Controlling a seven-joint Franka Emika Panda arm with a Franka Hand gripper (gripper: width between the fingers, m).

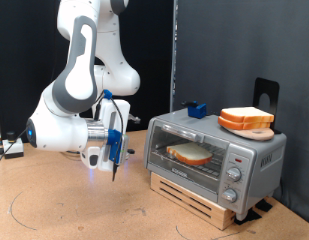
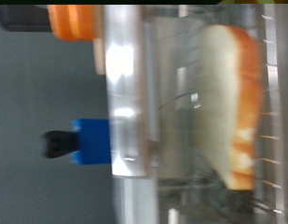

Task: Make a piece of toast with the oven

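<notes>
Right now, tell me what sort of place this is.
Probably a robot lab test bench, not a home kitchen: a wooden tabletop, black backdrop curtains, and the oven raised on a wooden pallet.

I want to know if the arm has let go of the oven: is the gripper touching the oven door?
Apart. The exterior view shows bare background between the gripper and the oven, whose door is shut with the piece of toast inside.

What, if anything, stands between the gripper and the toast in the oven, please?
The oven's closed glass door does: the toast lies on the rack behind it, and the gripper hangs outside, off the exterior view's left of the door.
</notes>
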